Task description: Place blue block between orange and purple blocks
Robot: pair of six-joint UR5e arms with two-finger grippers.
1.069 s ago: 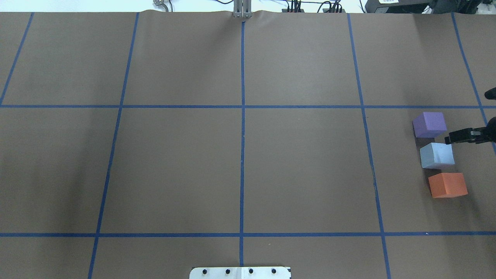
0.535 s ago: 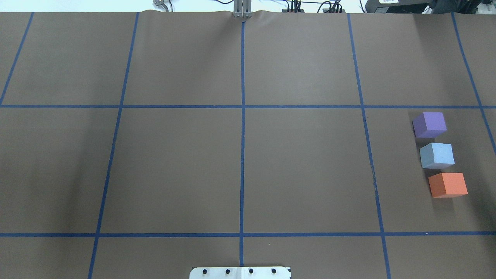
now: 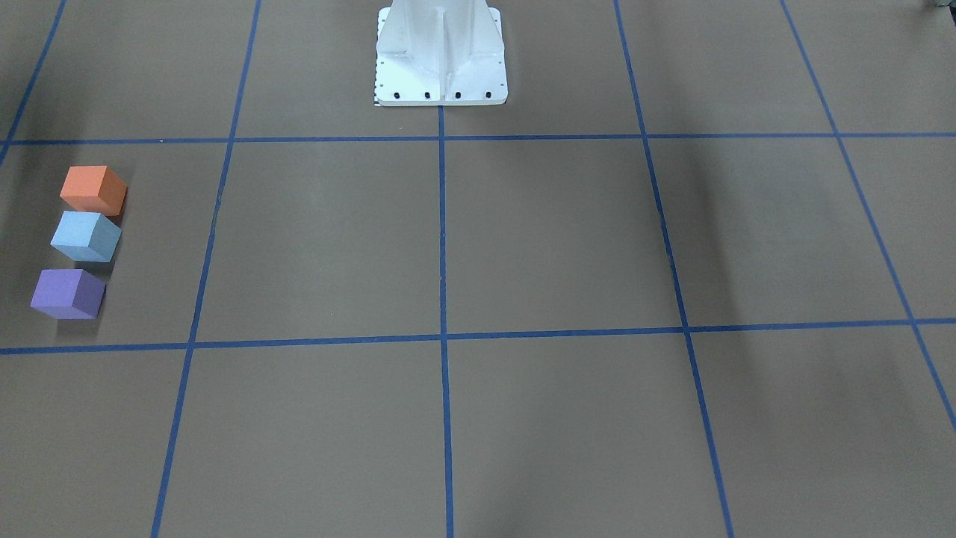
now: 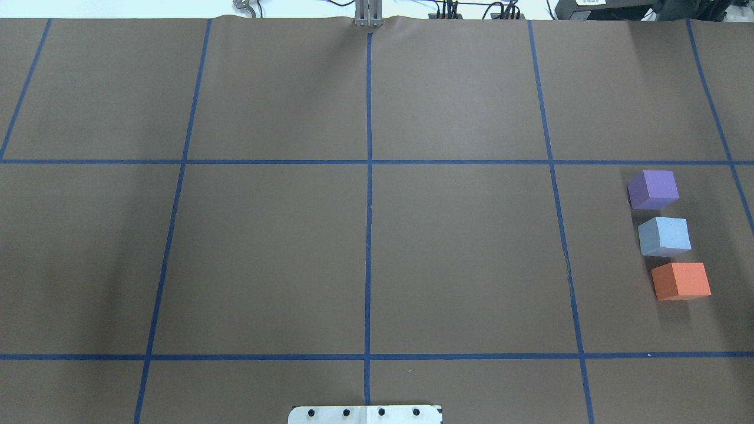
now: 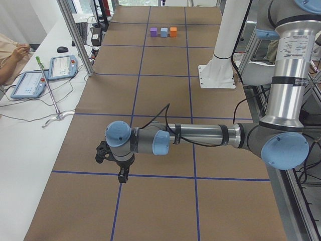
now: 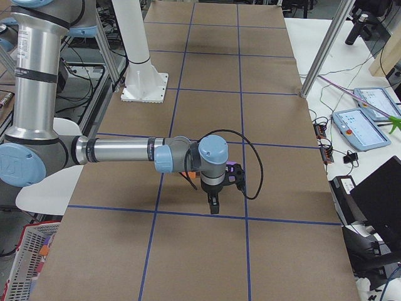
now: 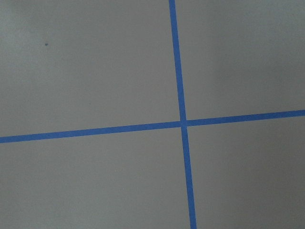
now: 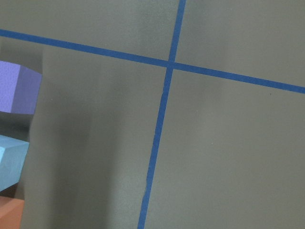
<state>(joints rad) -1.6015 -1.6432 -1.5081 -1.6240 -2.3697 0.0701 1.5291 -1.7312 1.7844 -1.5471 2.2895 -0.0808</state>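
Note:
Three blocks stand in a row on the brown table at my right side. The blue block (image 4: 664, 235) sits between the purple block (image 4: 652, 189) and the orange block (image 4: 681, 281), with small gaps. The front view shows them too: orange (image 3: 92, 189), blue (image 3: 85, 235), purple (image 3: 67, 293). The right wrist view has their edges at its left: purple (image 8: 16, 89), blue (image 8: 10, 162). My right gripper (image 6: 213, 204) hangs over the table beside the blocks, touching nothing; I cannot tell its state. My left gripper (image 5: 122, 175) hangs over a tape line far from the blocks; I cannot tell its state.
The white robot base (image 3: 441, 56) stands at the table's near-middle edge. Blue tape lines (image 4: 369, 194) divide the brown table. A side bench with tablets (image 5: 61, 67) and a metal post (image 5: 75, 37) runs along the operators' side.
The right gripper, earlier at the overhead view's right edge beside the purple and blue blocks, has pulled out of that view. The blocks have not moved.

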